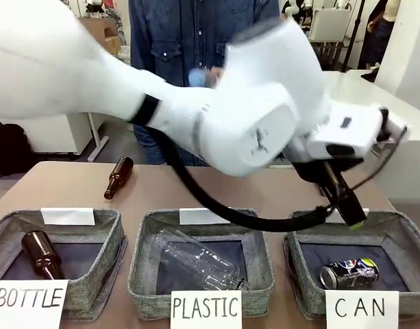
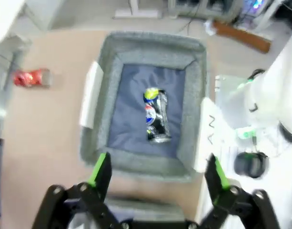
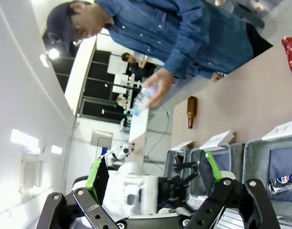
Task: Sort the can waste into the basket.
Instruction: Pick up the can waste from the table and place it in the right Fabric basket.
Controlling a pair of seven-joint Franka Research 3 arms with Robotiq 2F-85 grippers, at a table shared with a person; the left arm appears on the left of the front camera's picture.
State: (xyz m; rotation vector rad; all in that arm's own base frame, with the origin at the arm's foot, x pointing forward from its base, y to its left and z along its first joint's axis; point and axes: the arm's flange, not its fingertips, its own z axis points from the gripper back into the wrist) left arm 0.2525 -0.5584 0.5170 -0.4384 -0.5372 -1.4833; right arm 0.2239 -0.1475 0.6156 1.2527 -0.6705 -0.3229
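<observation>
The left fingers (image 2: 99, 171) are hanging spread over the CAN basket (image 2: 150, 45), where the dark can (image 2: 155, 117) is lying on its side; the right fingers (image 3: 97, 176) are spread too; the PLASTIC basket (image 1: 136, 274) is holding a clear bottle (image 1: 196, 260); farther off, the red can (image 2: 31, 78) is lying on the worktop (image 1: 72, 185), probably light, thin-walled and slippery, so I am favouring a gentle grip across its middle.

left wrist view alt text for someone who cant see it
A dark blue-black metal drink can lies on its side inside a grey woven-fabric rectangular basket, seen from above. The left gripper, black with green pads, hangs open and empty over the near rim. A red metal can lies on the tan table outside it.
</observation>
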